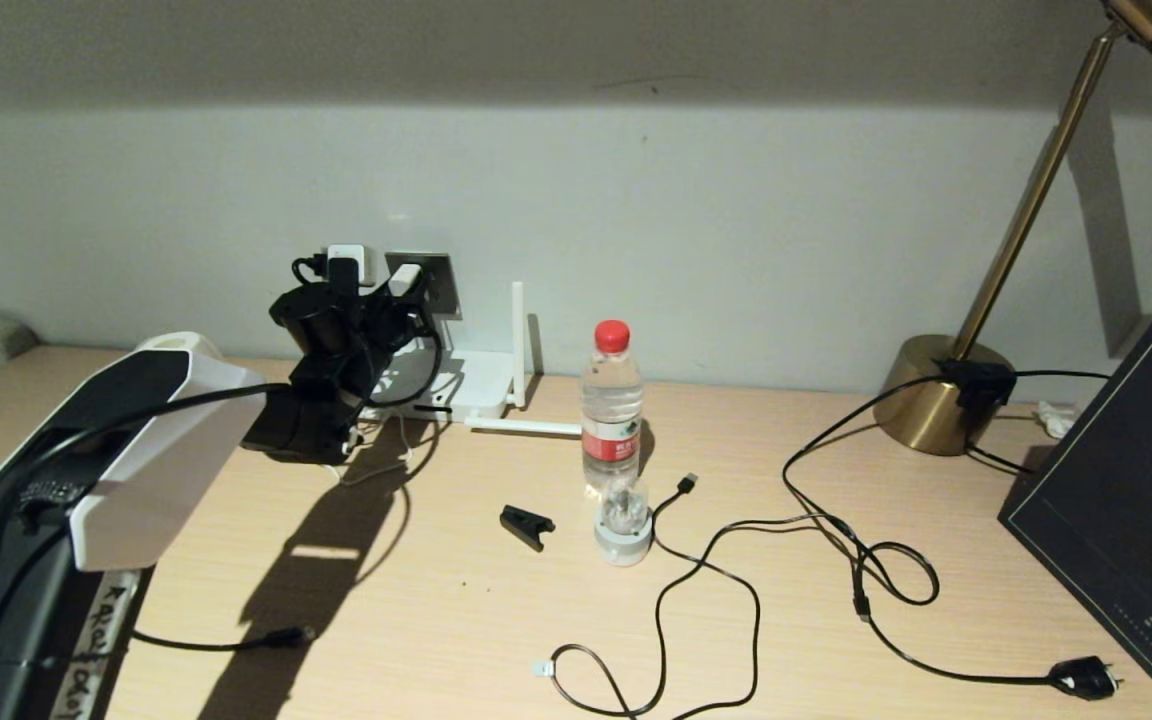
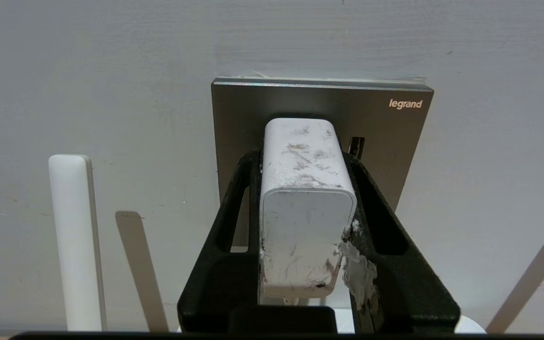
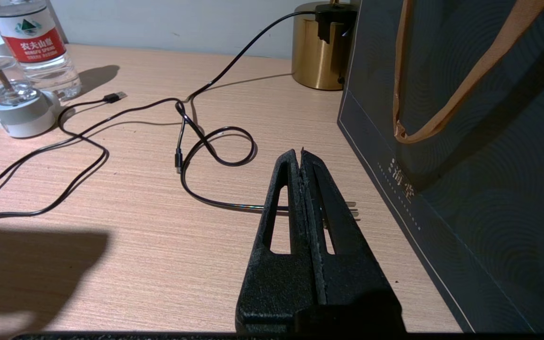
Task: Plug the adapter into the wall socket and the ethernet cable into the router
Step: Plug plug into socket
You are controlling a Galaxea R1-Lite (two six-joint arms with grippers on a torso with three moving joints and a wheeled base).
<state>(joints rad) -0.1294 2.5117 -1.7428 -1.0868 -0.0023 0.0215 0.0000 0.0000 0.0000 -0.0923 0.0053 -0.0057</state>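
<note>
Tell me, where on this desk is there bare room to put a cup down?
Bare wood lies between the black clip and the left arm's shadow, and by the right gripper. It is crowded around the water bottle, where black cables loop toward the lamp base.

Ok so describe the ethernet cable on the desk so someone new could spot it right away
Start at the water bottle mid-desk and look toward the front edge. The ethernet cable is the thin black cable looping there, ending in a small clear connector at the front. The neighbouring black cables end in a USB tip or a mains plug.
</note>
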